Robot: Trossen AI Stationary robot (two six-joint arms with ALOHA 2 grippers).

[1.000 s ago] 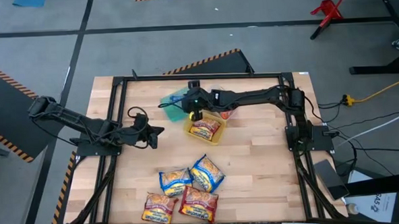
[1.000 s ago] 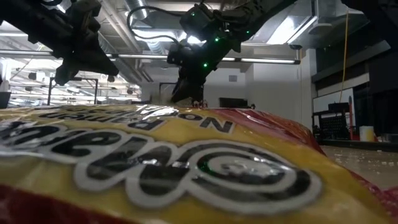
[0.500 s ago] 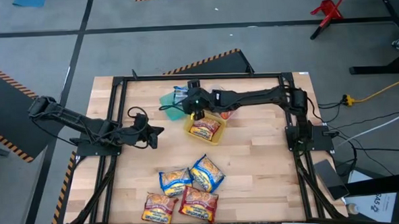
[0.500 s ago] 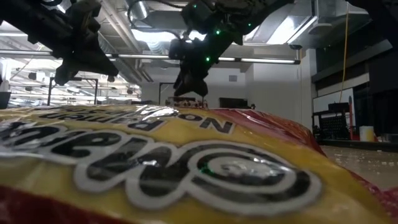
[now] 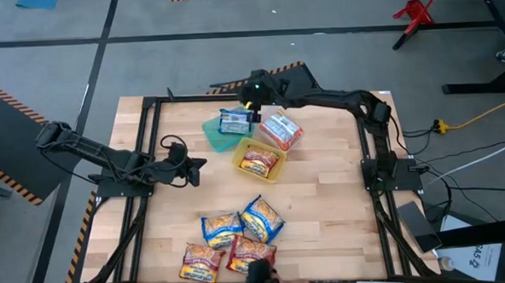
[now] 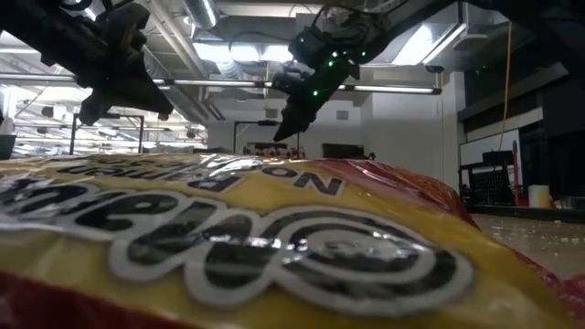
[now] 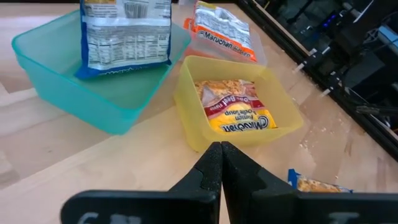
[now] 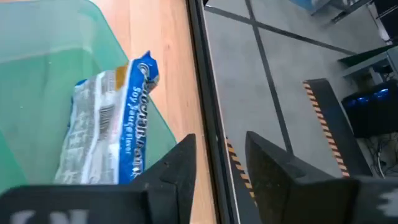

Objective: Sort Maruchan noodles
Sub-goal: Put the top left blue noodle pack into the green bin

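Note:
A blue-and-yellow packet (image 5: 234,121) (image 7: 126,31) (image 8: 106,124) lies in the teal container (image 5: 214,133), one end propped on its far rim. My right gripper (image 5: 252,94) (image 8: 221,162) hangs open above the table's far edge, just past that container, touching nothing. An orange-red packet (image 5: 259,162) lies flat in the yellow container (image 7: 186,118). A red-and-white packet (image 5: 281,130) lies in the clear container. Several more packets (image 5: 235,240) lie near the near edge. My left gripper (image 5: 204,165) (image 7: 219,155) waits shut, left of the yellow container.
The black frame rail (image 5: 251,97) runs along the far edge under my right gripper. One packet (image 6: 228,247) fills the low view right in front of the camera. A dark thing (image 5: 260,273) shows at the near edge. Bare wood lies between the containers and the near packets.
My right gripper has risen and drawn back from over the containers toward the table's far edge. The blue packet that showed beside it half a second ago now lies in the teal container, free of the fingers.

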